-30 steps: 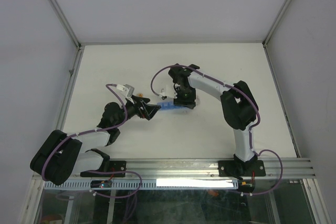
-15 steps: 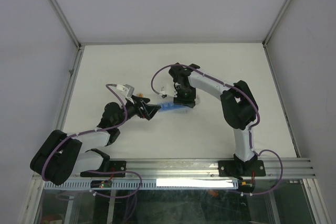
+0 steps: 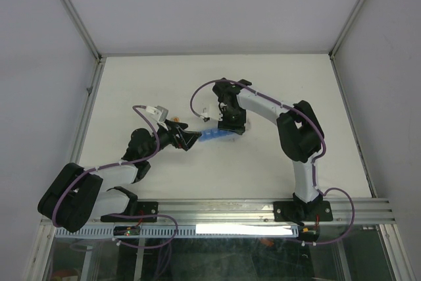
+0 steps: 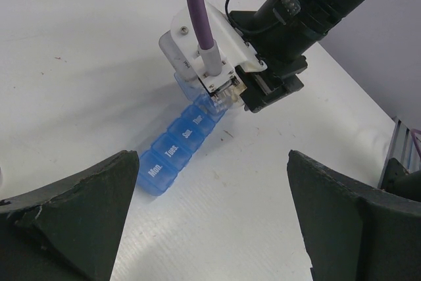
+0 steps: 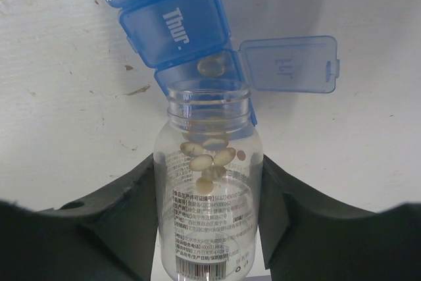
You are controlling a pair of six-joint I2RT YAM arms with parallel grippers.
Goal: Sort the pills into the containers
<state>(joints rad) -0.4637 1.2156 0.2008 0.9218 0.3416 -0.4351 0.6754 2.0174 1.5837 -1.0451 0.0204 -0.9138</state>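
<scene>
Table: right pincer holds bottle over containers

Right pincer with bottle over pill strip, Monday end free

One pill strip, one bottle, about seven pills, two arms.
</scene>
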